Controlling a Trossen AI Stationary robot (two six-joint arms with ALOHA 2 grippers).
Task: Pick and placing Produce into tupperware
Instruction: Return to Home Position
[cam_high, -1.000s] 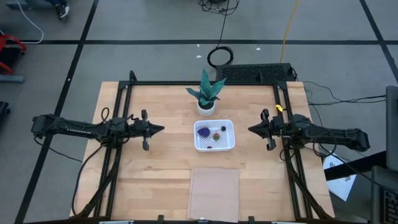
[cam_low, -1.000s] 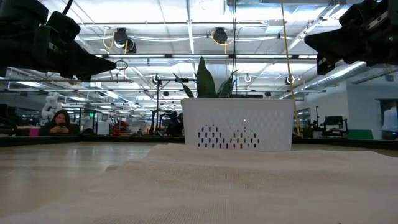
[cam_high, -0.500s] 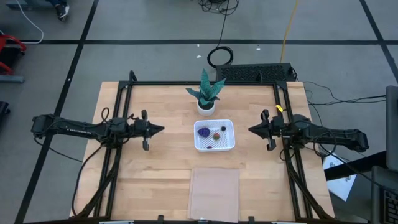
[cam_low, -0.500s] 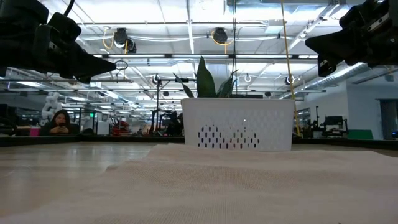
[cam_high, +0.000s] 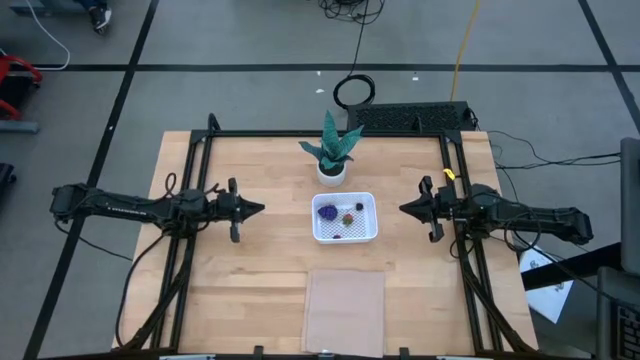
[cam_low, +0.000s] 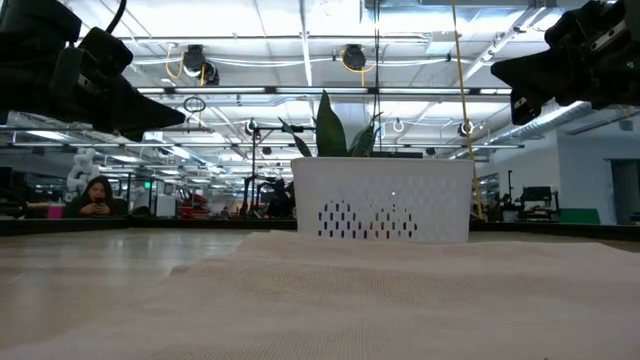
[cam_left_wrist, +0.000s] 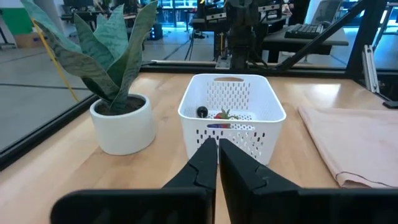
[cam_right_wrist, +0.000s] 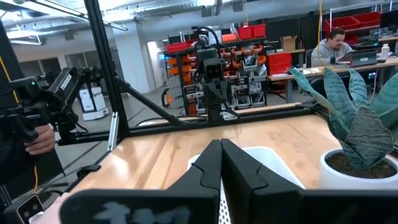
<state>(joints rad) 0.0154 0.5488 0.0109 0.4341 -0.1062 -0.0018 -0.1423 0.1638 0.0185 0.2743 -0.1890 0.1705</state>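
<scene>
The white perforated tupperware (cam_high: 345, 219) stands at the table's middle, with the purple cluster (cam_high: 326, 212), the red-and-green piece (cam_high: 347, 218), a dark red piece (cam_high: 337, 237) and a blackish one (cam_high: 358, 208) lying inside it. In the left wrist view the tupperware (cam_left_wrist: 231, 115) shows the blackish piece (cam_left_wrist: 202, 112) and the strawberry-like piece (cam_left_wrist: 222, 115). My left gripper (cam_high: 262, 208) hovers shut to the left of the tupperware. My right gripper (cam_high: 401, 208) hovers shut to its right. Both point at it, clear of the table.
A green leafy plant in a white pot (cam_high: 331, 165) stands just behind the tupperware. A flat tan sheet (cam_high: 344, 310) lies at the near edge. Black frame rails (cam_high: 192, 250) run along both table sides. People sit in the room beyond (cam_right_wrist: 334, 43).
</scene>
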